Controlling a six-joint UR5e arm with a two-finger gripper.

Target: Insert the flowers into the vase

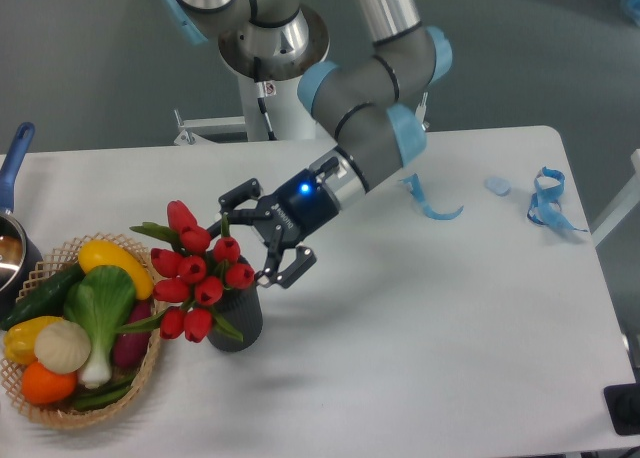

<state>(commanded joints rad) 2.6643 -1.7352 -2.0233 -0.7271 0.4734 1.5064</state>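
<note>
The flowers [196,271], a bunch of red tulip buds with green leaves, stand in the vase [238,320] and lean left over its rim. The vase is a short dark grey cylinder on the white table, just right of the wicker basket. My gripper [262,233] is open, with its dark fingers spread, one finger above and one lower right. It sits just right of the tulip heads, close to them but holding nothing.
A woven wicker basket [40,410] at the front left holds vegetables, among them a green leafy one with a white stalk [98,313]. A pot with a blue handle [12,168] is at the left edge. Blue ribbons [545,198] lie at the far right.
</note>
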